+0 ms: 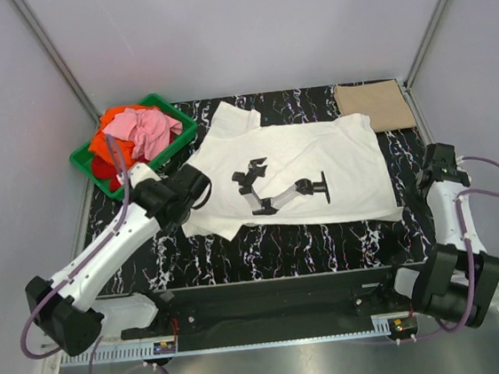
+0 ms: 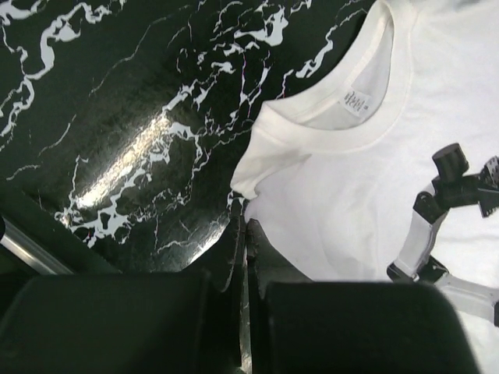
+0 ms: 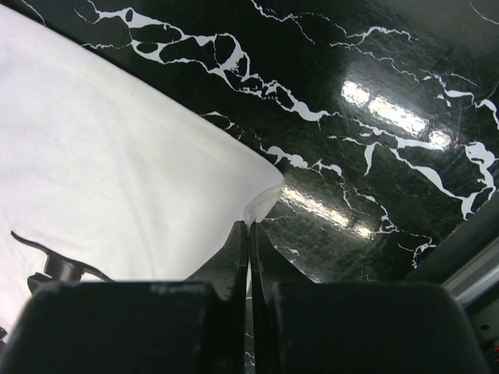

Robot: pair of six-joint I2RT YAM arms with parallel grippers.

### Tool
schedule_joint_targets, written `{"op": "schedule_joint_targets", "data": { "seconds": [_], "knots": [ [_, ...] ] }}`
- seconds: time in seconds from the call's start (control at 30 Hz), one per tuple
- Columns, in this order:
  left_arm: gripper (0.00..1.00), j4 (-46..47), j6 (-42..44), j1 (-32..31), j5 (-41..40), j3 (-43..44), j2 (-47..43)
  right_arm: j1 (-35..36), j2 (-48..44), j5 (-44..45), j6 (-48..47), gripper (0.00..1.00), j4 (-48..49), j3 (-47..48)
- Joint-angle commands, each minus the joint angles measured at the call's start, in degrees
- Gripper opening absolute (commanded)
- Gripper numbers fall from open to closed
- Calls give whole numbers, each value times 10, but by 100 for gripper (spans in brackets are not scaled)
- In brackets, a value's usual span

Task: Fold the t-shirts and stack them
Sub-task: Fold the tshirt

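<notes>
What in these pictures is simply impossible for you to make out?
Collar label on the white t-shirt, left wrist view: print too small to read.
Green crate, top view: the pink shirt covers whatever lies beneath.
Black print, right wrist view: mostly hidden behind the right claw.

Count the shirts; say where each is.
5: white shirt spread mid-table, tan shirt folded far right, pink, orange and red shirts heaped in the crate; more may hide beneath.

I operate in a robot lab cell: plain pale walls (image 1: 259, 25) on aluminium struts (image 1: 52, 51) enclose a black marbled table (image 1: 282, 242) (a slotted metal rail (image 1: 274, 334) runs along its near edge).
</notes>
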Motion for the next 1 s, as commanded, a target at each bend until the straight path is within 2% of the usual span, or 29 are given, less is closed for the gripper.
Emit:
{"op": "schedule_joint_targets", "data": {
  "seconds": [0.0, 0.17, 0.3, 0.43, 0.7, 0.97],
  "knots": [
    [0, 56, 80, 42, -42, 41, 39, -2, 41, 19, -18, 0, 37, 42],
    [0, 150, 177, 99, 1, 46, 89, -2, 100, 2, -35, 0, 73, 80],
    [0, 190, 218, 150, 40, 53, 131, -2, 148, -72, -75, 0, 129, 100],
    [0, 219, 243, 166, 55, 63, 173, 2, 182, -124, -103, 0, 167, 113],
    [0, 230, 261, 174, 74, 95, 241, 9, 251, -137, -108, 0, 182, 128],
    [0, 231, 275, 180, 56, 125, 279, 11, 288, -108, -103, 0, 181, 159]
  ]
}}
